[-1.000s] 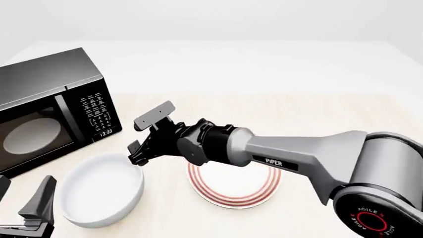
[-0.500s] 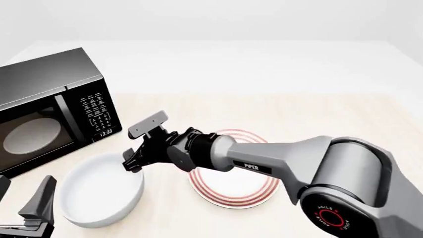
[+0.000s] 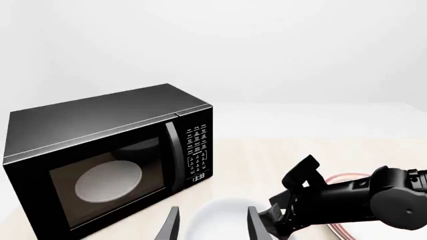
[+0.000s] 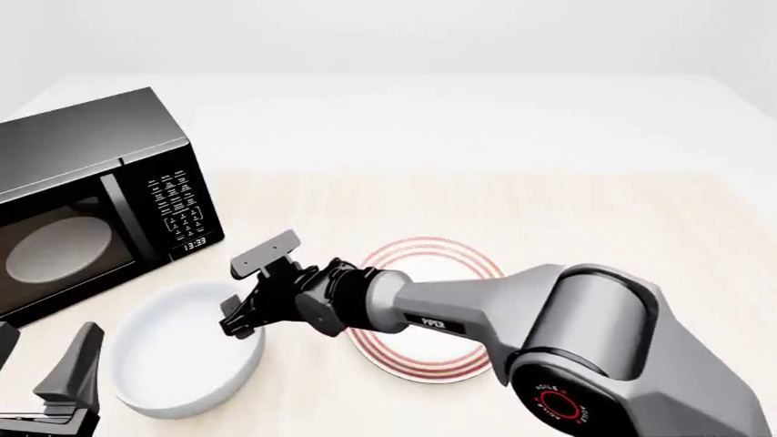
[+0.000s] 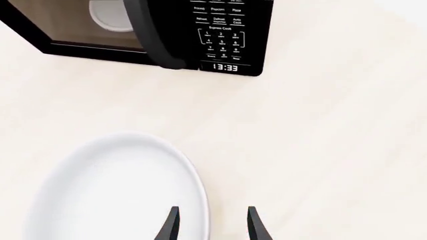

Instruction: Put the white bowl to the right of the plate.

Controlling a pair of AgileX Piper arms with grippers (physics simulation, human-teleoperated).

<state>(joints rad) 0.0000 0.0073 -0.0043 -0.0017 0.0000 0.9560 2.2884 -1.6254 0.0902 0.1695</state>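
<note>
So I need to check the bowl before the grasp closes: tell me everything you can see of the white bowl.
The white bowl is plain, glossy and round, deep with thick sides, unmarked and empty, like glazed ceramic. It sits upright on the table, left of the plate and in front of the microwave. The right gripper is open at its right rim, one finger inside the rim and one outside; whether they touch it cannot be told. The left gripper points at it from nearby without touching.
</note>
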